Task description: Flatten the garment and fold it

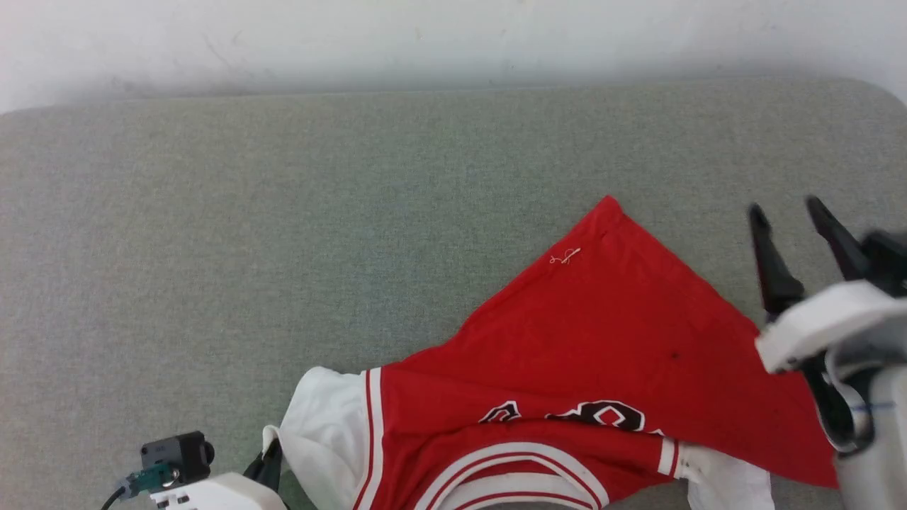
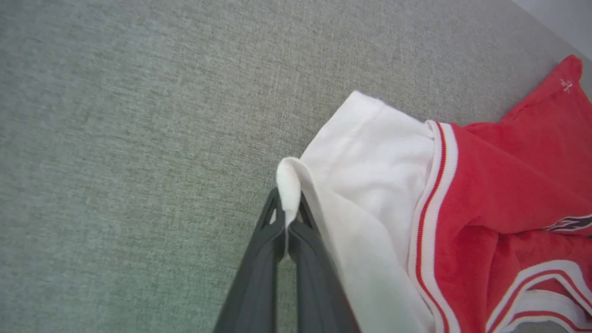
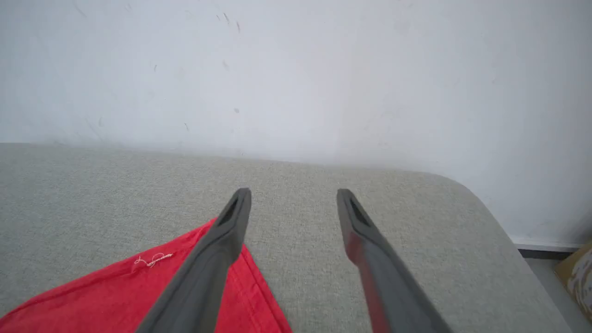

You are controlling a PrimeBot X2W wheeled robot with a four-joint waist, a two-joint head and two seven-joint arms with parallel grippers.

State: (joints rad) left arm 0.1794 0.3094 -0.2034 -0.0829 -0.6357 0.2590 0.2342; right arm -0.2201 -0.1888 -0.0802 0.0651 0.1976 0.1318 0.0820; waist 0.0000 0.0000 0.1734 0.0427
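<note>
While the garment (image 1: 588, 340) is lying bunched and unfolded, left fingers (image 2: 256, 277) are pinching its sleeve (image 2: 370, 157), right fingers (image 3: 217, 249) hanging open beside it.

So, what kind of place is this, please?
Probably a plain indoor room, perhaps a lab: a grey-green fabric-covered surface by a scuffed white wall, with a red jersey on it.

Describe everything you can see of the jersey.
The jersey is thin, soft red fabric with white sleeves, red-and-white striped trim and dark lettering. It lies crumpled, one corner pointing away, on the grey-green cushion. The left end effector is shut on one sleeve's edge.
</note>
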